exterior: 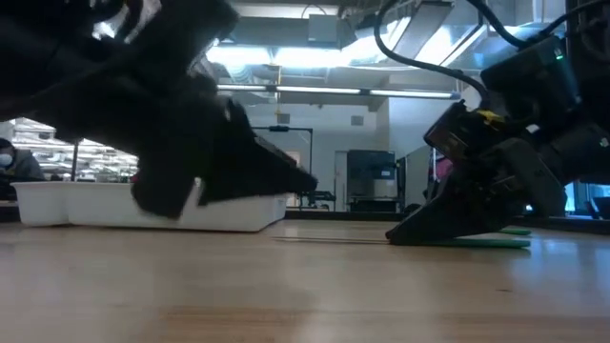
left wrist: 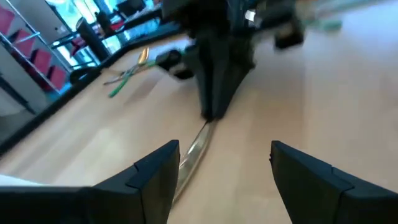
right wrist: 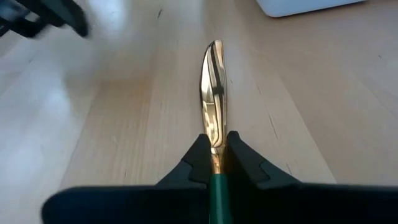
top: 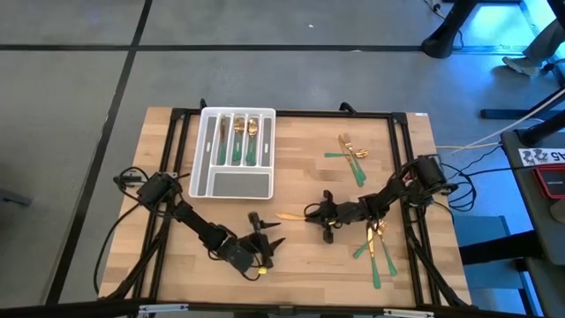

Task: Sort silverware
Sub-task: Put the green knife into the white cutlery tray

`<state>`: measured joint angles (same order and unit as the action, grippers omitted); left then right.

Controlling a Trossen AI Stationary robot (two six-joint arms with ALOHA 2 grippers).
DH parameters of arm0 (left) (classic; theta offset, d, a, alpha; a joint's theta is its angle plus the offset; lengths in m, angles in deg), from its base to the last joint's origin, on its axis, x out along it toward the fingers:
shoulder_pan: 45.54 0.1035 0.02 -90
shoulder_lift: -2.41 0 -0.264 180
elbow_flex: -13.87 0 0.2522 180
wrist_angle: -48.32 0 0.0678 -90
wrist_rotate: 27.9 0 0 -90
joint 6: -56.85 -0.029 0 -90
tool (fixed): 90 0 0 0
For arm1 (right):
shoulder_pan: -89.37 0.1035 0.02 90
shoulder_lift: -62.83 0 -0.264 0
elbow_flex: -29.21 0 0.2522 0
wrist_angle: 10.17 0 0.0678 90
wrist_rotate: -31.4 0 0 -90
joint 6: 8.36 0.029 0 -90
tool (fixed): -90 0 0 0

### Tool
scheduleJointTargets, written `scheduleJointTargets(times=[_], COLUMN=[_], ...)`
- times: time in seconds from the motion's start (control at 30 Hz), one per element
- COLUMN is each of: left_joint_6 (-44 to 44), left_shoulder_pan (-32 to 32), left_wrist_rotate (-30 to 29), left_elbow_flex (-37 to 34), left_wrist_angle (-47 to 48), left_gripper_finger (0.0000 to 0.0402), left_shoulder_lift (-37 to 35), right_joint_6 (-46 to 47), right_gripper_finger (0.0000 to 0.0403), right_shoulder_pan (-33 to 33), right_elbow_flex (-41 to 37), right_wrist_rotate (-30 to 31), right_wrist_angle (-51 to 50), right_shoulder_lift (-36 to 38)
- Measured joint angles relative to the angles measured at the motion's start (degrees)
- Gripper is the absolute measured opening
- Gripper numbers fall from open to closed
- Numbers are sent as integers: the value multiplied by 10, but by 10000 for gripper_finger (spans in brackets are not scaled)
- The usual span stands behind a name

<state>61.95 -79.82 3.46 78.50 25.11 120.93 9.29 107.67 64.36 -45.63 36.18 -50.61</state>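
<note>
Silverware scattered on the wooden table [top: 291, 256] in the high view: several pieces stood in the slots of the white tray [top: 231, 177], a small cluster [top: 350, 155] near the far right, another heap [top: 378, 250] at the near right, one gold knife [top: 291, 215] lying alone mid-table. Right gripper [top: 315, 215] clamped on that knife's handle end; left gripper [top: 267, 240] just beside it toward the near edge, fingers spread, holding nothing. From the low view: right gripper [exterior: 405, 232] tipped down to the tabletop, green handles [exterior: 496, 242] behind it, tray [exterior: 143, 208] partly hidden by the left arm. From the left wrist: own fingers [left wrist: 155, 177] wide apart, knife [left wrist: 193, 152] on the wood between them, right gripper [left wrist: 210, 112] pinching its far end. From the right wrist: fingers [right wrist: 199, 163] closed on the knife [right wrist: 212, 93] where gold blade meets green handle, blade flat on the wood.
</note>
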Motion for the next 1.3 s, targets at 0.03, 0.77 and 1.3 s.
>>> scheduleJointTargets(times=[0.03,0.77,1.3], left_joint_6=[-7,-11,51], left_shoulder_pan=[4,86,84], left_wrist_rotate=[0,159,176], left_elbow_flex=[2,6,3], left_wrist_angle=[19,143,146], left_gripper_finger=[237,237,237], left_shoulder_lift=[0,-4,-1], right_joint_6=[0,-7,-80], right_gripper_finger=[22,1,111], right_shoulder_pan=[0,1,8], right_elbow_flex=[-1,40,44], right_wrist_rotate=[0,-60,-57], right_wrist_angle=[6,37,6], right_shoulder_lift=[-1,-4,46])
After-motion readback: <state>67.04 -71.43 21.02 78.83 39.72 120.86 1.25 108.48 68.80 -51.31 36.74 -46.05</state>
